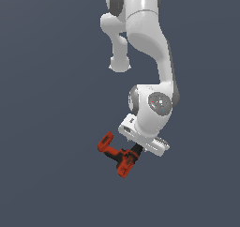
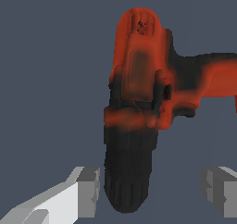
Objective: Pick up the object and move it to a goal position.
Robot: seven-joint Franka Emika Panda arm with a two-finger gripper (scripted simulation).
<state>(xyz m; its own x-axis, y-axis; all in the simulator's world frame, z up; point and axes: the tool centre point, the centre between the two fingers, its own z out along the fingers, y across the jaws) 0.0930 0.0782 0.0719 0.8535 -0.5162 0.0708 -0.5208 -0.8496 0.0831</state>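
The red-orange drill (image 1: 116,155) with a black chuck lies on the dark grey floor, just to the exterior view's left of my white hand. In the wrist view the drill (image 2: 139,75) fills the middle, with its black chuck (image 2: 127,172) pointing toward the bottom of the view. My gripper (image 2: 152,190) is open and straddles the chuck. One finger (image 2: 88,190) is close beside the chuck, and the other finger (image 2: 220,190) stands well apart from it. In the exterior view the gripper (image 1: 136,151) is low over the drill's chuck end and its fingers are mostly hidden.
The white arm (image 1: 150,57) reaches down from the top of the exterior view. The floor (image 1: 47,127) is plain dark grey all around, and no other objects show.
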